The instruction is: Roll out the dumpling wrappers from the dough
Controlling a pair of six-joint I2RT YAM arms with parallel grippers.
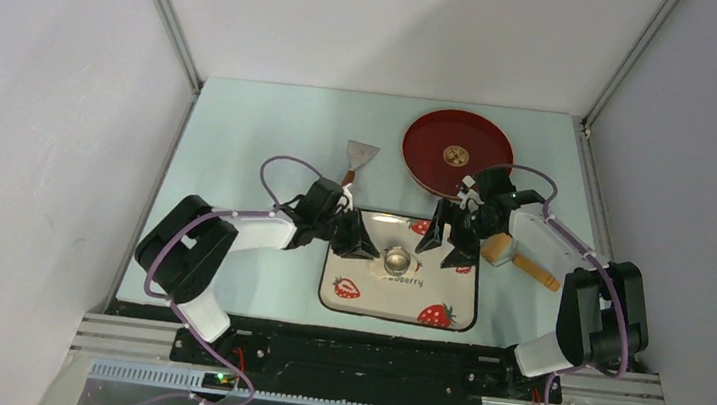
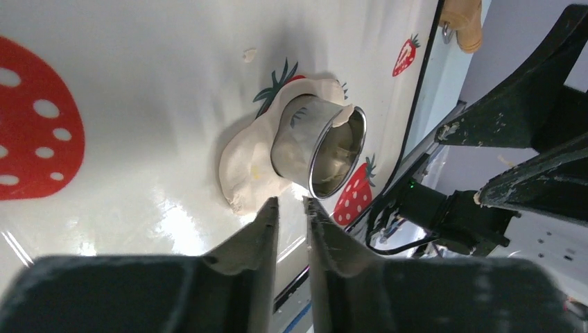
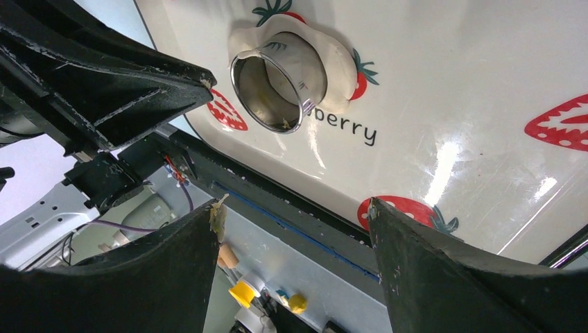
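Note:
The dough [image 2: 243, 163] is a flattened pale sheet on the strawberry-print tray [image 1: 364, 299]. A shiny metal cutter ring [image 2: 319, 142] stands pressed into it, and the dough [image 3: 340, 59] spreads out around the ring [image 3: 277, 83]. My left gripper [image 2: 291, 205] hovers just short of the ring's left side. Its jaws stand a narrow slit apart with nothing between them. My right gripper [image 3: 295, 211] hangs wide open and empty over the tray's right part, with dough bits on one fingertip. The dumpling wrappers are out of view.
A red plate [image 1: 434, 160] sits at the back right and a metal scraper [image 1: 359, 154] lies behind the tray. A wooden rolling pin [image 1: 521, 262] lies right of the tray, under the right arm. Both grippers [image 1: 363, 238] [image 1: 451, 240] flank the ring [image 1: 397, 261] closely.

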